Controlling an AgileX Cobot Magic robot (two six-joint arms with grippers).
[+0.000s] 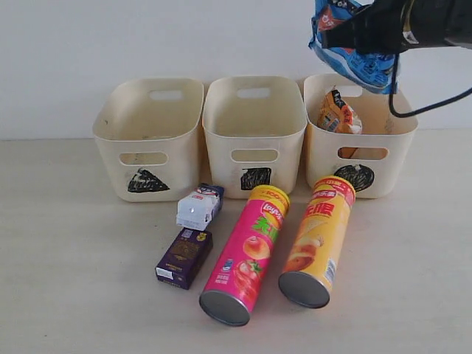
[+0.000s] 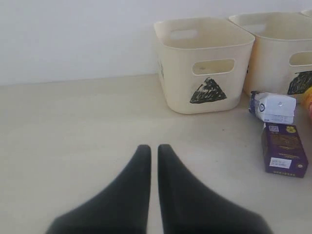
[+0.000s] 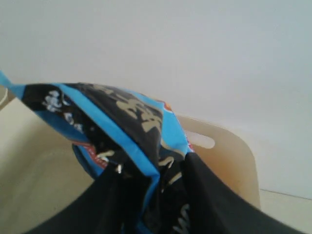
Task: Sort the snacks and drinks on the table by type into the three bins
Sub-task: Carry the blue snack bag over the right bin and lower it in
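Table point(image 1: 66, 295): pale wood-grain, w/ plain white wall point(image 1: 110, 44) behind 3 bins point(image 1: 221, 166).

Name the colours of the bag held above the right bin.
The bag is blue and black with pale lettering, clearest in the right wrist view.

Tabletop point(image 1: 74, 258) pale wood-grain, matt. Middle bin point(image 1: 254, 136) smooth cream plastic. Pink chip tube point(image 1: 247, 254), yellow-orange chip tube point(image 1: 318, 240) glossy, dull metal ends. Blue-black bag point(image 1: 365, 68) upper right crinkly, shiny film. Purple box point(image 1: 184, 257) matt cardboard.
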